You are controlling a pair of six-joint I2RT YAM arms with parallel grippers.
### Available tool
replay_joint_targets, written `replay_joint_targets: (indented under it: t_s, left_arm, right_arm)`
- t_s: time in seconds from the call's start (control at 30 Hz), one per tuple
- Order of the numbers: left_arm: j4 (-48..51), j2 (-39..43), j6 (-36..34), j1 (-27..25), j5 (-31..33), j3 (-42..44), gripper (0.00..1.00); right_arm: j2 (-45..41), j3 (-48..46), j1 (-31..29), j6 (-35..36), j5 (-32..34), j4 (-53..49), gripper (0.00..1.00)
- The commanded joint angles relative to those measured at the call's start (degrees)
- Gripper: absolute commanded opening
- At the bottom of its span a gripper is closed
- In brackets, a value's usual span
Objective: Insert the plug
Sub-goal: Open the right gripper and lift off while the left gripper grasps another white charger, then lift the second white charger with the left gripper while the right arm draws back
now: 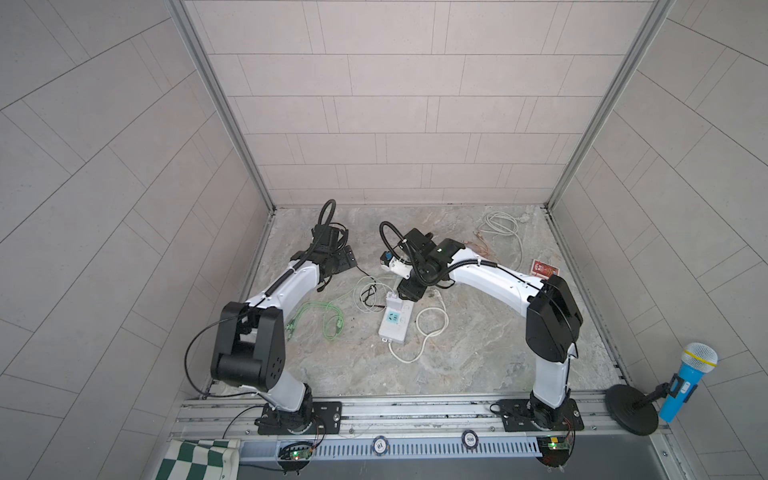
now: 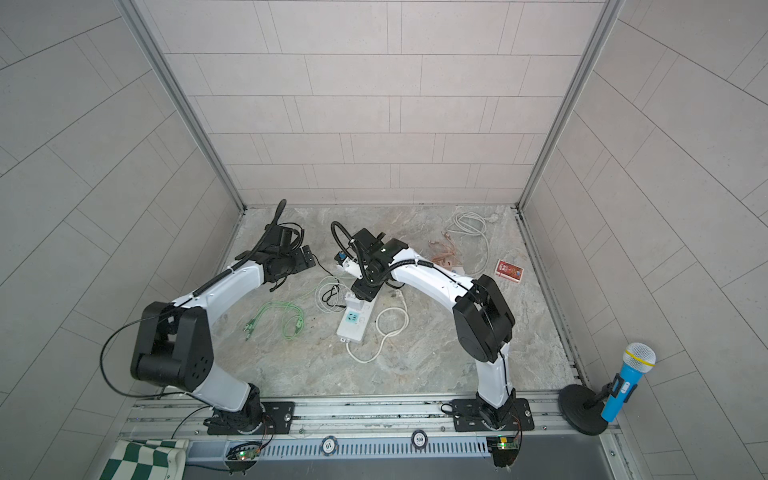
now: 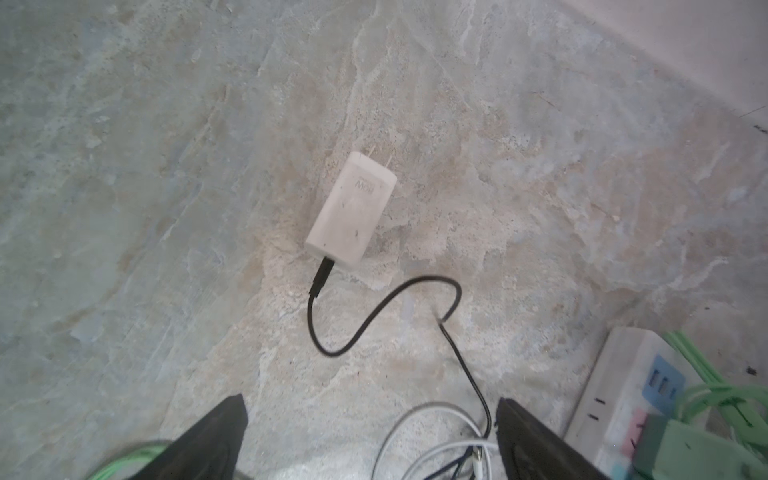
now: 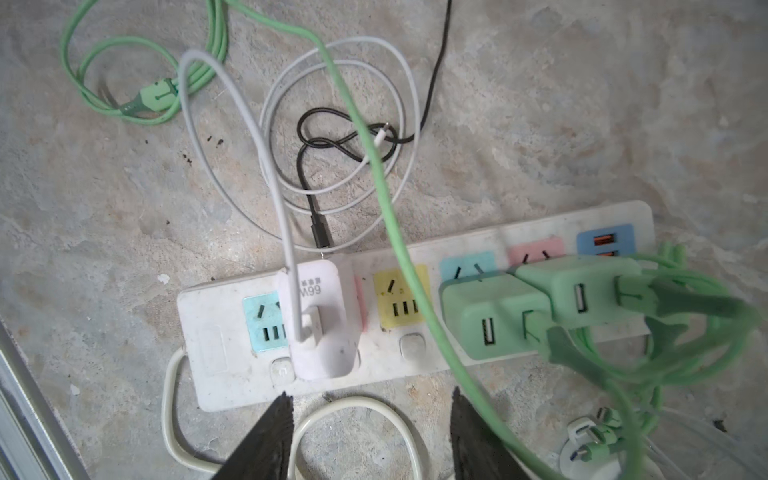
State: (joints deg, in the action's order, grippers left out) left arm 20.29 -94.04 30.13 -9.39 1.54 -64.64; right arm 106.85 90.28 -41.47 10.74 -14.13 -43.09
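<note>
The white charger [image 4: 332,345] stands upright in a socket of the power strip [image 4: 224,386], near the end where the strip's own cord leaves. Its body sits down against the strip's face with no blade showing, so I judge this plug to be fully seated. The right end effector [image 4: 370,392] hangs just short of it, jaws apart and nothing between them. It looks placed to check the plug or back away, not to press further. The charger's white cable [image 4: 274,174] arches up out of its top and loops onto the counter [image 3: 124,166], slack enough not to tug the plug sideways. Two green adapters [image 4: 494,316] fill sockets further along, and a green cable [image 4: 374,166] crosses diagonally above the strip close to the right end effector, where it could snag on a careless move. The left end effector [image 3: 370,399] is spread wide and empty. It is aimed at a loose charger [image 3: 353,212] that lies flat on the counter, well apart from the strip, with its two blades pointing away from that end effector. Its black cable [image 3: 415,282] curls back toward the jaws. That pose suggests this second plug is the next one to be picked up. Lying flat, it will probably need a grip across its narrow sides and a turn to bring the blades down.
</note>
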Motion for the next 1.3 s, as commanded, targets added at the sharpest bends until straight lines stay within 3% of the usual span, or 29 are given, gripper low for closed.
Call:
replay_joint_targets:
  t_s: [0.0,0.13,0.4,0.57,0.73,1.03,1.27]
  left_arm:
    - [4.3,-6.8,-1.6,0.4,1.3,-7.5,0.98]
    - [7.0,-13.2,-3.0,1.5,4.7,-14.8,0.97]
    - [11.6,-20.4,-5.9,3.2,4.0,-22.6,0.93]
    - [18.6,-26.4,-9.2,4.1,2.0,-29.6,0.86]
    - [18.4,-27.6,-11.3,4.4,0.5,-31.0,0.82]
    - [23.7,-31.4,-13.2,5.9,-1.1,-37.3,0.54]
    - [26.4,-33.5,-14.5,5.9,-3.0,-39.2,0.46]
  right_arm:
    - [-7.5,-4.0,0.3,-2.0,-1.7,5.2,0.58]
    - [-12.4,-9.5,0.4,-1.4,-2.2,9.6,0.57]
    - [-15.0,-11.9,1.0,-2.5,-2.5,11.7,0.55]
    - [-14.7,-11.4,1.2,-2.8,-1.5,10.9,0.53]
    - [-15.7,-11.8,1.5,-2.4,-2.8,10.7,0.53]
    - [-15.3,-11.7,1.7,-2.5,-2.8,10.7,0.52]
    - [-15.4,-11.9,2.0,-2.5,-2.6,10.6,0.52]
